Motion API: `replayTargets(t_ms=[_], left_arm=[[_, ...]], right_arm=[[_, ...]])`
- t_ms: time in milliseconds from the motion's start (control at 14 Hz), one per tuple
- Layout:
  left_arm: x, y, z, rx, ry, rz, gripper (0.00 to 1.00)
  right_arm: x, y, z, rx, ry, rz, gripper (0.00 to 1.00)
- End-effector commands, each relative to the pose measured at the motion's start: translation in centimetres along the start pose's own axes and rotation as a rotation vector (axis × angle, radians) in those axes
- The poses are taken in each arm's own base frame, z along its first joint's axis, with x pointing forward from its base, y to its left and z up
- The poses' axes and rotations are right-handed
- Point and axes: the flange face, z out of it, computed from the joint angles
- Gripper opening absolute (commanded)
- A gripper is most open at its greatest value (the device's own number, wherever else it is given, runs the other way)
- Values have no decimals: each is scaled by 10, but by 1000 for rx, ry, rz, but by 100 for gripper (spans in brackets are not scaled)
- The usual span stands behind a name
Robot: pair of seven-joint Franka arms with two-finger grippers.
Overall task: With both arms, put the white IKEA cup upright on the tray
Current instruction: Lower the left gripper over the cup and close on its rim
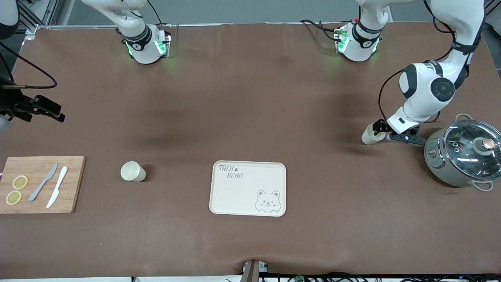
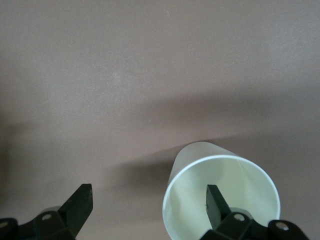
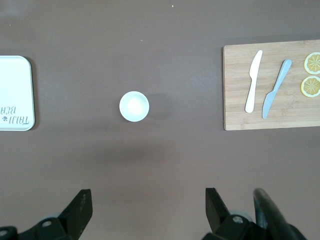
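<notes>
Matt cream tray (image 1: 235, 196), wooden board (image 1: 70, 168) — glossy arms (image 1: 426, 94)

A wooden cutting board (image 1: 42, 184) lies on my brown surface (image 1: 250, 98) at the right arm's end, carrying two lemon slices (image 1: 16, 189), a grey knife (image 1: 43, 181) and a white knife (image 1: 57, 187); at the left arm's end stands a glass-lidded pot (image 1: 464, 152)

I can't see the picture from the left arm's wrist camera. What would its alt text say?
The left gripper stands open at a white cup on the brown table, one finger inside the cup's mouth and the other finger outside it. Nothing else is in view.
</notes>
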Motion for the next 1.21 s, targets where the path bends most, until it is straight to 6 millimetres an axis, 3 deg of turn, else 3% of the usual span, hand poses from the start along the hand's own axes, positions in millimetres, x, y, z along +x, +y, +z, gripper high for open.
replayTargets(t_ms=[0, 142, 214, 285, 356, 1140], left_arm=[[-2, -3, 1, 9, 14, 28, 100], [-2, -4, 0, 11, 15, 30, 100], [-2, -4, 0, 11, 17, 28, 72], [-3, -10, 0, 12, 16, 11, 26], [-4, -16, -2, 14, 19, 5, 0], [-2, -15, -5, 16, 26, -6, 0]], right_arm=[[1, -1, -1, 2, 2, -10, 100], [2, -1, -1, 2, 2, -10, 100], [2, -1, 0, 2, 0, -10, 100], [2, -1, 0, 2, 0, -10, 100], [1, -1, -1, 2, 2, -10, 100], [2, -1, 0, 2, -3, -10, 100]])
